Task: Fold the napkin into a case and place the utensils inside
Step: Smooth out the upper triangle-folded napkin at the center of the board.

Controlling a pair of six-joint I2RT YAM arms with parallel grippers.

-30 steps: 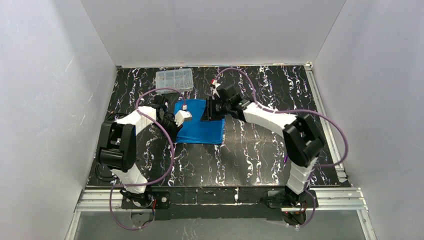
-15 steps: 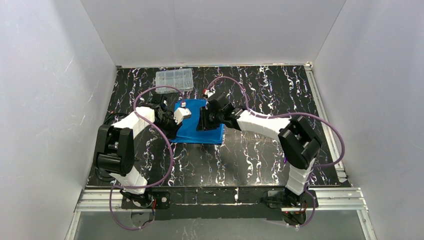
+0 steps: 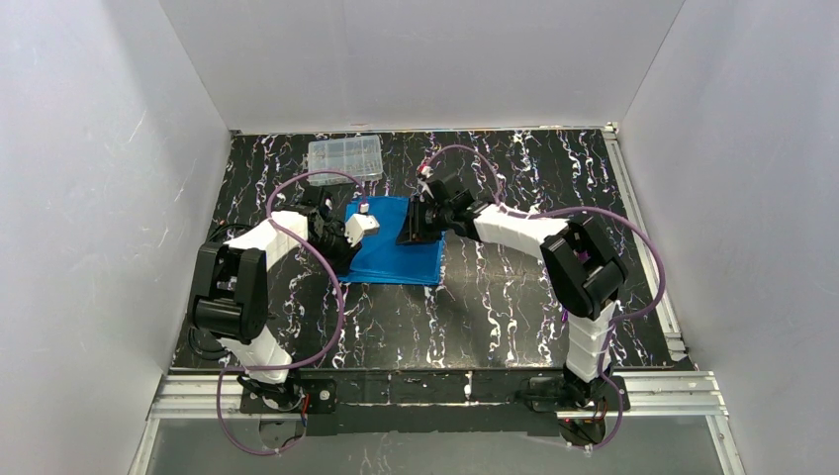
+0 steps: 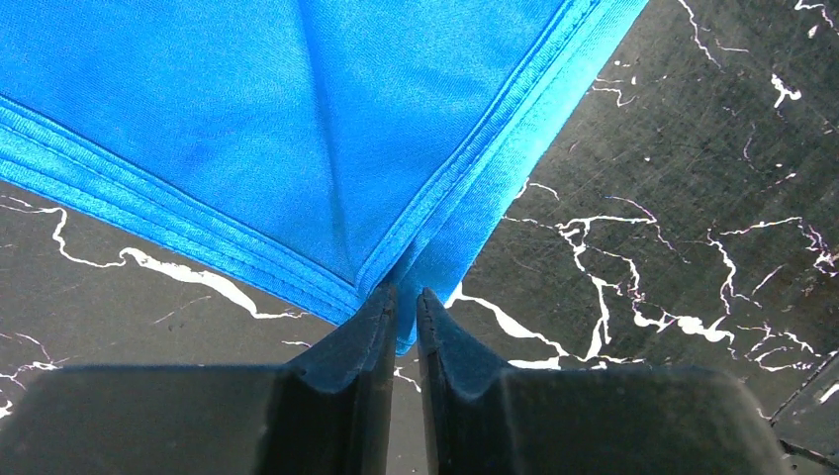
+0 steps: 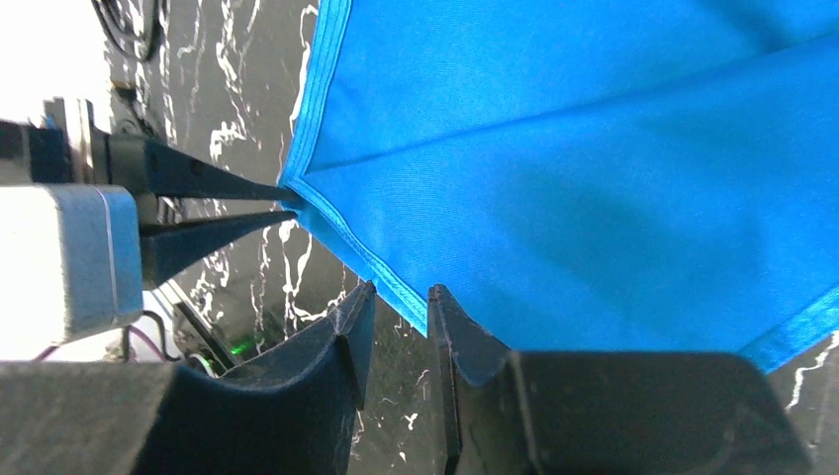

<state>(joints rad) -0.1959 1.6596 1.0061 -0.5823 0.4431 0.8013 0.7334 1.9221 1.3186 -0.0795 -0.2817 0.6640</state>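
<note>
1. The left tool [image 4: 406, 302] is showing only a narrow slit between its dark, wedge-shaped fingers. The nearest corner of the napkin [image 4: 297, 129] is sitting in that slit, but I cannot tell whether it is actually being nipped.
2. The right tool [image 5: 396, 297] is standing with its fingers parted, and bare table is showing through the gap. The stitched hem [image 5: 356, 252] is running just past the fingertips, and nothing looks pinched there.
3. The napkin is lying folded and flat on the table [image 4: 643, 247] between the two tools. Its layers are stacking up, so the hems are doubling at the corner.
4. The cloth is looking thin, limp and faintly shiny – probably very light and slippery. I expect the layers to be sliding over one another when lifted. The thicker hemmed corners and edges look like the best places to take hold, pinching through every layer.
5. The table is looking hard and glossy, black with white veining, so it is likely giving the cloth little grip.
6. Farthest off, a clear plastic box [image 3: 344, 156] is sitting near the back edge, just behind the napkin. Its contents are too small to tell, and I am not making out the utensils anywhere.
</note>
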